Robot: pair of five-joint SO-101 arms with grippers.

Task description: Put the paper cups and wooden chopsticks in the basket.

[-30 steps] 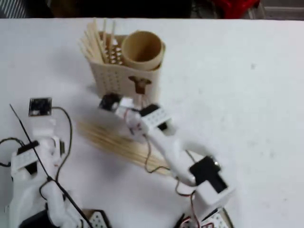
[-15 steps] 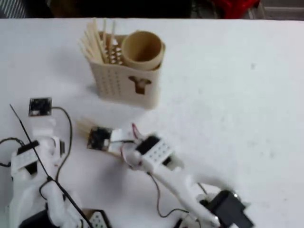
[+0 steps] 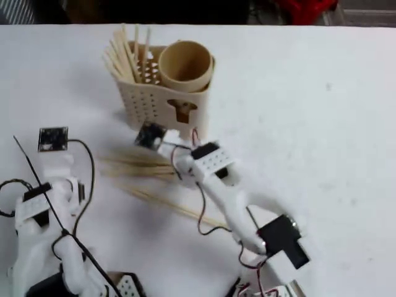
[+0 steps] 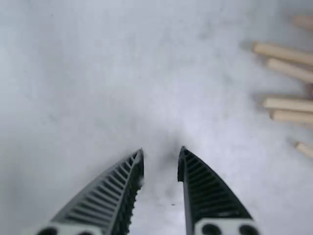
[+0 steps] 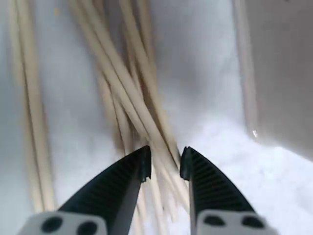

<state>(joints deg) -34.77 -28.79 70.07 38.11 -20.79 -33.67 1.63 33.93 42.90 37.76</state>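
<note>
The perforated cream basket (image 3: 154, 108) stands at the back with a paper cup (image 3: 185, 65) and several wooden chopsticks (image 3: 127, 55) upright in it. More chopsticks (image 3: 133, 167) lie loose on the table in front of it, and a few lie diagonally (image 3: 176, 209) nearer the front. My right gripper (image 3: 164, 151) hovers just in front of the basket over those sticks. Its fingers (image 5: 165, 164) stand narrowly open, with chopsticks (image 5: 122, 83) running beneath the gap and the basket wall (image 5: 279, 73) close by. My left gripper (image 4: 160, 164) is narrowly open over bare table, chopstick ends (image 4: 286, 54) off to one side.
The left arm (image 3: 46, 192) sits at the front left with its black cable looping beside it. White table stretches wide to the right of the basket and the right arm (image 3: 247, 216).
The right arm swung from the basket front down-left to the chopstick pile, then back towards the basket. The tidy diagonal bundle is now scattered, some sticks lying level. The left arm has not moved.
</note>
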